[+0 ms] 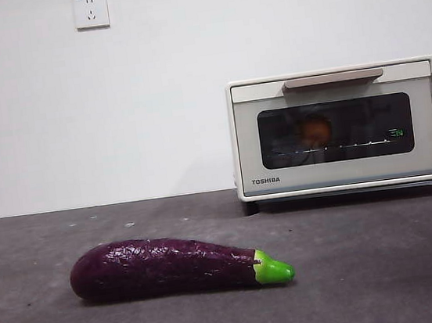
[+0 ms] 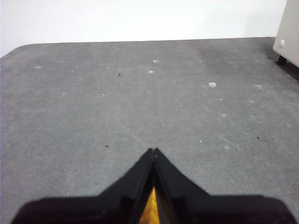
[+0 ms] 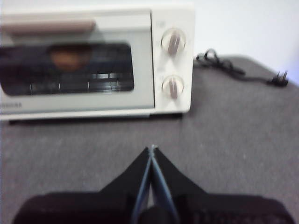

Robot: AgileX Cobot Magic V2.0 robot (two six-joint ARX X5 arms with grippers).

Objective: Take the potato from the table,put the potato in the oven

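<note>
Sitting behind the dark glass of the closed oven, the potato shows in the front view as one dim orange round shape on the wire rack; its long axis and heading cannot be made out through the glass. One eggplant lies on the table well in front of the oven, lengthwise across the view, green stem toward the oven side. Two wall sockets sit high on the wall (one near each top corner). No arm appears here.

From the left wrist, the left gripper hangs over bare speckled table, jaws pressed together, nothing between them; one oven corner shows at the edge.

From the right wrist, the right gripper faces the oven front, jaws closed and empty. One blurred potato glows behind the window beside two knobs; one cord with a plug trails away.
</note>
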